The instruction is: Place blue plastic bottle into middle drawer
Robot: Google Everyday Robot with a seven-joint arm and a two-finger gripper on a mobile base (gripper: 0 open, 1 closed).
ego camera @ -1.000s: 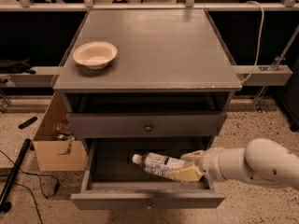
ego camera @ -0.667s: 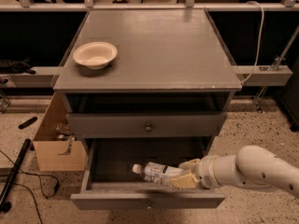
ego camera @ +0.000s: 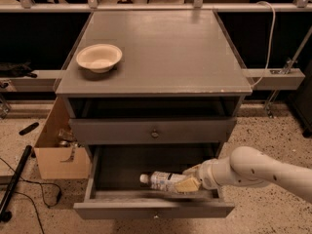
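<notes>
The bottle (ego camera: 163, 181) is clear smooth plastic, a slim cylinder with a white cap and a pale printed label. It lies on its side inside the open middle drawer (ego camera: 153, 209), close to the front wall. Its long axis runs left to right, almost parallel to the drawer front, and the cap points to the left.

The gripper (ego camera: 186, 182) is at the bottom end of the bottle, low in the right part of the drawer. Its tan fingers (ego camera: 188, 185) are closed around the bottle and hold it. The arm (ego camera: 258, 169) behind it is white, round and smooth, and it comes in from the right over the drawer's side wall.

The drawer is flat grey, wide and shallow, with a dark inside. Above it the upper drawer (ego camera: 153, 129) is shut and has a small round knob (ego camera: 154, 134). On the matte grey cabinet top (ego camera: 165, 48), a round cream bowl (ego camera: 99, 57) stands near the left edge. A cardboard box (ego camera: 58, 152) stands on the speckled floor, just beside the cabinet on the left.
</notes>
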